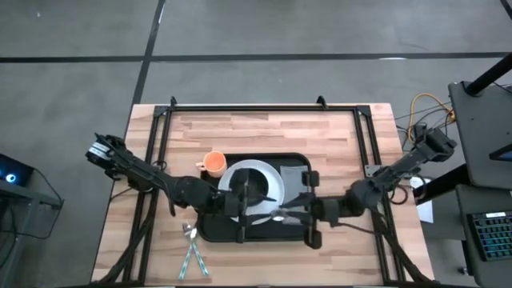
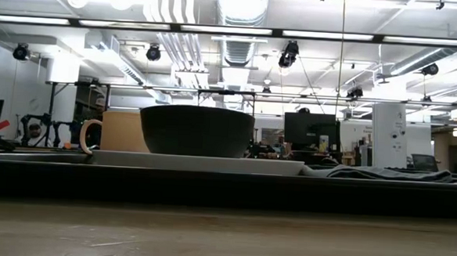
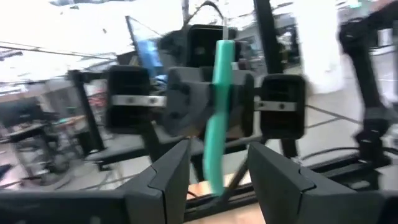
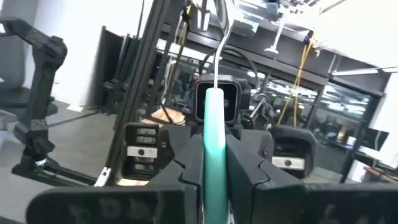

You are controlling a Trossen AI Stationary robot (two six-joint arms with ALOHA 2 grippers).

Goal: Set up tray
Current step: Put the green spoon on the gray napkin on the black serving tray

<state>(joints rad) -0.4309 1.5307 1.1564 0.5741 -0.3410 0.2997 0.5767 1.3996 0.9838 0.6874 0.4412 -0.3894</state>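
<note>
The black tray (image 1: pixel 264 233) lies mid-table. It carries a white plate (image 1: pixel 274 179) with a dark bowl (image 2: pixel 197 130), and a grey folded cloth (image 1: pixel 294 178) at its right end. An orange cup (image 1: pixel 214 164) stands at the tray's far left corner. My right gripper (image 4: pixel 214 168) is shut on a teal-handled utensil (image 3: pixel 217 112) over the tray's near part. My left gripper (image 3: pixel 217 180) faces it, open. Its fingers stand on either side of the handle's lower end without visibly touching it. My right gripper pinches the utensil's teal handle (image 4: pixel 214 130) between its two fingers, coming level from the table's right side, with the fingers across the handle. The utensil is lifted clear above the tray, its metal shaft (image 4: pixel 219 56) rising from the handle.
Two more teal-handled utensils (image 1: pixel 192 252) lie on the wood near the tray's near left corner. Black frame rails (image 1: pixel 240 106) run along the table's far edge and both sides. Bare wood (image 1: pixel 264 132) shows between the tray and the far rail.
</note>
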